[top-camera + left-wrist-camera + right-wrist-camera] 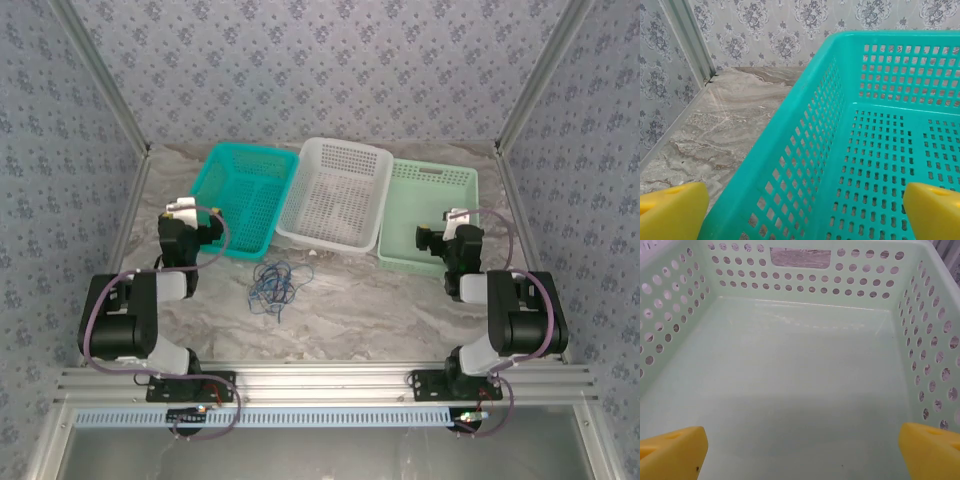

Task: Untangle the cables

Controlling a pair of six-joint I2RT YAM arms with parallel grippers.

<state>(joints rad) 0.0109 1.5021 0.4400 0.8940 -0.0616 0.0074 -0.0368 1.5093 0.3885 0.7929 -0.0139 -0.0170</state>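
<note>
We see the cables [272,286] tangled on the table [390,312], just near of the teal basket [252,150]. They lie between the left gripper [802,212] and the right gripper [802,450], well apart from both. Both grippers' fingers are spread wide.

A: Teal basket [805,125]: moulded plastic, perforated, smooth with a slight sheen. Pale green basket [790,285] was likewise plastic, its floor glossy enough to catch light.
B: Noted. White basket [340,150] looked plastic too, matt. Table [380,310] carried a marble-patterned surface, smooth, low gloss.
A: Frame rail [330,380] was ribbed bare metal, dull silver. Walls [320,60] looked papered, matt.
B: Left gripper [802,215] fingertips [670,210]: yellow, matt, plastic-looking. Cables [272,285] were too thin to judge.
</note>
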